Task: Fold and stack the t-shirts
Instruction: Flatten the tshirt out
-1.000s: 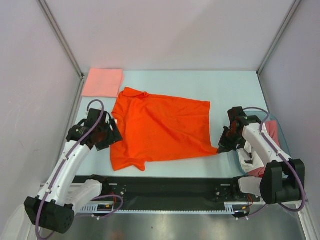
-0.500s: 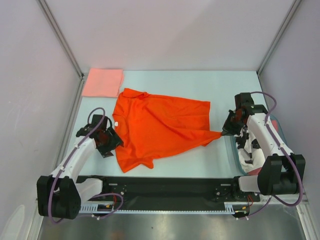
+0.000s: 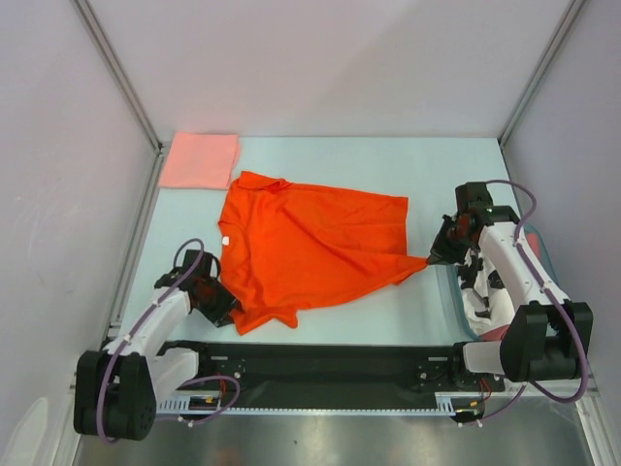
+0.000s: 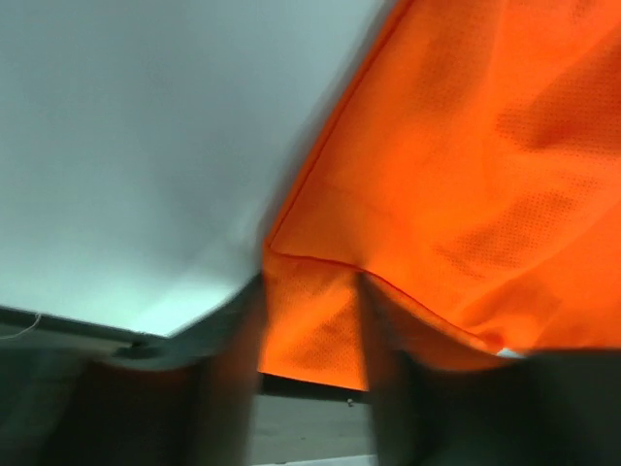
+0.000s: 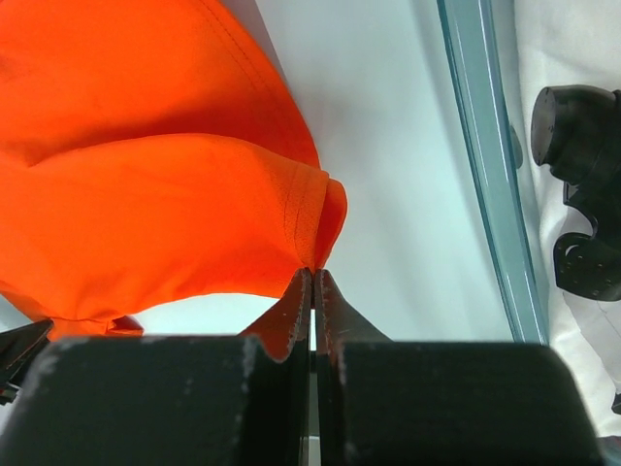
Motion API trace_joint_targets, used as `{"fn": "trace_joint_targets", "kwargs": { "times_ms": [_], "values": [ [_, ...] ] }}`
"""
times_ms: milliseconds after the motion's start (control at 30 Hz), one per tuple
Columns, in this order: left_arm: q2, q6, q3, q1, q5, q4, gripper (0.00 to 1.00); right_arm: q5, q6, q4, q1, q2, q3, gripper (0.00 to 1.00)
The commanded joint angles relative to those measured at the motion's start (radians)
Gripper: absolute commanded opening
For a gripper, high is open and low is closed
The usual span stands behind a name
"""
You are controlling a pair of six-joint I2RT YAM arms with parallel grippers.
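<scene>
The orange-red t-shirt (image 3: 310, 248) lies spread but skewed across the middle of the bench (image 3: 388, 160), collar toward the left and its near edge rumpled, so the arms look to be drawing it flat before any fold. The right pincer (image 5: 312, 277) is clamped on the shirt's near right hem corner, the cloth bunching to a point at its tips, which suggests that corner is held taut as an anchor. The left pincer (image 4: 306, 340) sits low at the near left corner, part-open with the thin cloth between its fingers; the blurred view shows no pinch there. A salmon-pink t-shirt (image 3: 199, 160), already folded square, lies at the far left corner, probably the base of the stack. More shirts wait in the translucent tub (image 5: 482, 146) by the right arm. The bench is smooth, pale blue-green, enclosed by plain white walls.
</scene>
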Motion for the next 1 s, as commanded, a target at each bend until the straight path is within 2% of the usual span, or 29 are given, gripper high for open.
{"fn": "trace_joint_targets", "kwargs": {
  "times_ms": [0,33,100,200,267,400,433,467,500,533,567,600,633,700,733,800,867,967],
  "values": [
    [0.061,0.028,0.018,0.007,0.018,0.088,0.39,-0.01,0.0,0.03,-0.005,-0.027,-0.018,0.0],
    [0.086,0.054,0.05,0.007,0.009,0.071,0.2,-0.007,0.0,0.03,-0.004,-0.025,-0.021,0.0],
    [0.115,0.141,0.192,-0.002,-0.08,-0.034,0.02,0.004,0.003,0.023,-0.004,-0.025,-0.024,0.0],
    [0.123,0.202,0.408,-0.008,-0.248,-0.172,0.0,0.025,0.012,0.016,-0.004,-0.036,-0.031,0.0],
    [0.153,0.257,0.534,-0.008,-0.261,-0.162,0.0,0.018,0.02,0.025,-0.004,-0.037,-0.044,0.0],
    [0.323,0.34,0.703,-0.014,-0.121,-0.013,0.0,0.015,0.035,0.012,0.008,-0.01,-0.022,0.0],
    [0.438,0.346,0.745,-0.014,-0.053,-0.015,0.0,0.009,0.047,0.012,0.012,-0.004,-0.018,0.0],
    [0.487,0.373,0.822,-0.022,-0.015,-0.007,0.02,0.01,0.054,0.013,0.016,0.001,-0.005,0.0],
    [0.549,0.401,0.864,-0.028,0.019,0.022,0.2,0.015,0.058,0.013,0.028,0.006,-0.001,0.0],
    [0.654,0.421,0.913,-0.034,0.027,-0.004,0.3,0.013,0.064,0.016,0.031,0.016,0.002,0.0],
    [0.704,0.455,1.021,-0.04,0.026,-0.033,0.38,0.009,0.072,0.025,0.036,0.021,0.004,0.0],
    [0.728,0.476,1.064,-0.044,0.022,-0.068,0.46,0.004,0.077,0.027,0.041,0.027,0.008,0.0],
    [0.727,0.49,1.119,-0.045,-0.064,-0.088,0.64,0.005,0.078,0.027,0.051,0.035,0.013,0.0],
    [0.675,0.527,1.118,-0.05,-0.135,-0.102,0.77,0.018,0.074,0.018,0.067,0.056,0.031,0.0],
    [0.632,0.53,1.098,-0.048,-0.142,-0.104,0.78,0.033,0.074,0.016,0.079,0.061,0.038,0.0],
    [0.519,0.533,0.986,-0.041,-0.133,-0.075,0.69,0.042,0.071,0.015,0.085,0.062,0.045,0.0],
    [0.436,0.527,0.825,-0.041,-0.05,-0.035,0.54,0.044,0.074,0.021,0.09,0.061,0.044,0.0],
    [0.422,0.538,0.664,-0.025,0.044,0.033,0.39,0.035,0.075,0.021,0.094,0.067,0.045,0.0]
  ]
}}
